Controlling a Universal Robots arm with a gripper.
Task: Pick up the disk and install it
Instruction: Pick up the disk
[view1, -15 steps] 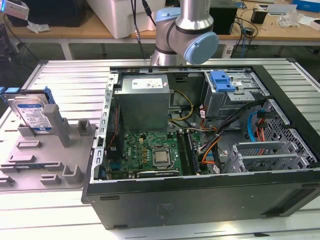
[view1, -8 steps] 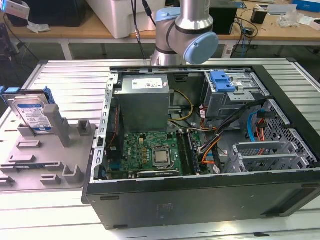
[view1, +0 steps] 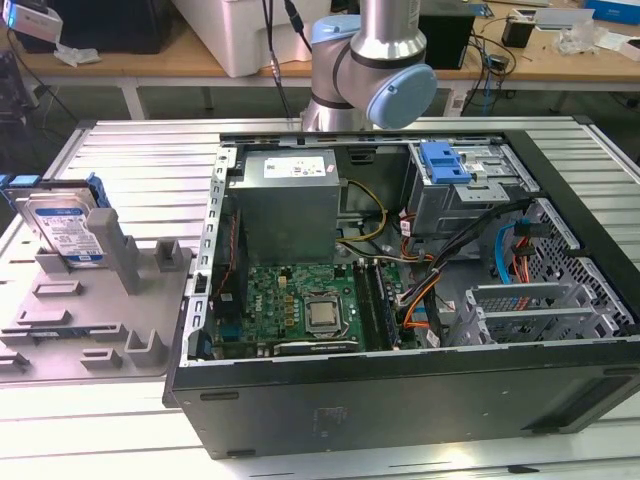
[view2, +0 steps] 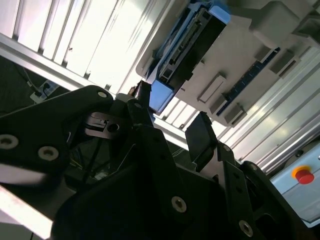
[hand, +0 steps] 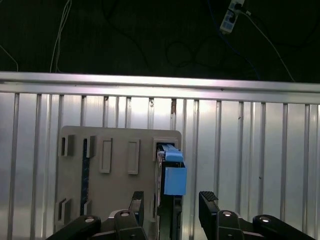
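Exterior view: one open computer case (view1: 400, 400) contains one grey power-supply box (view1: 285, 205), one green motherboard (view1: 290, 300) and one silver drive cage (view1: 470, 195). At 9 o'clock from the case, one grey holder (view1: 110, 310) carries the disk (view1: 68, 232), upright on edge, silver, with a white-and-blue label and a blue bracket. Second wrist view: the gripper (view2: 172, 112) has its two fingers spread and holds nothing. First wrist view: the disk, edge-on, lines up with the gap, untouched.

No legible text (disk label (view1: 66, 230) included)
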